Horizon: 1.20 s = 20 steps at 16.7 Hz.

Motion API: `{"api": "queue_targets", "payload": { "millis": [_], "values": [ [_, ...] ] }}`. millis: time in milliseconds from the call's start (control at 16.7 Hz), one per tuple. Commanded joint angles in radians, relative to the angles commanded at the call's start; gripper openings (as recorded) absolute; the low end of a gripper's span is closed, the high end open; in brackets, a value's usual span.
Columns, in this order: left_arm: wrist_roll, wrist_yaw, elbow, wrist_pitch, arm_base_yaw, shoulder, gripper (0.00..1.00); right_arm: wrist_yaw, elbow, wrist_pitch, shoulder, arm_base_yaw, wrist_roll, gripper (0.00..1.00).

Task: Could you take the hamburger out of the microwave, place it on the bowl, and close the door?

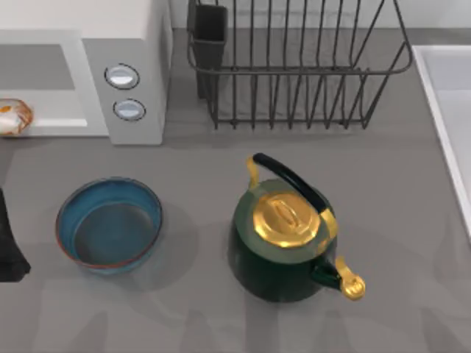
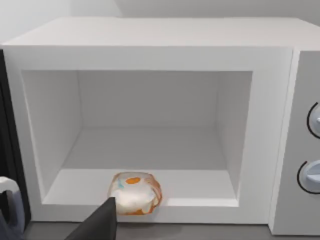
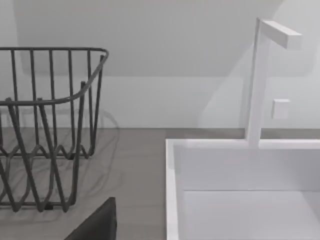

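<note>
The microwave stands at the table's back left with its door swung open, seen edge-on beside the cavity. The hamburger, a small pale lump with an orange spot, lies on the front lip of the cavity floor; from above it sits at the far left edge. A dark part of my left gripper hangs just in front of and below it, apart from it. The blue bowl rests in front of the microwave and holds nothing. My right gripper is parked near the sink.
A dark green and gold kettle stands right of the bowl. A dark wire dish rack sits at the back. A white sink with a tap runs along the right. My left arm shows left of the bowl.
</note>
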Motion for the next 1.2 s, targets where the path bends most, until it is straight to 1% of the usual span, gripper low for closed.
{"api": "queue_targets", "payload": {
  "millis": [240,480,720,1200],
  "values": [
    [0.003,0.007,0.026,0.040,0.005,0.061,1.00,0.000,0.000,0.000,0.000,0.000,0.000,1.00],
    [0.012,0.030,0.116,0.175,0.023,0.288,1.00,0.000,0.000,0.000,0.000,0.000,0.000,1.00],
    [0.025,0.064,0.247,0.374,0.048,0.660,1.00,0.000,0.000,0.000,0.000,0.000,0.000,1.00],
    [0.055,0.141,0.549,0.836,0.109,1.584,1.00,0.000,0.000,0.000,0.000,0.000,0.000,1.00]
  ]
}}
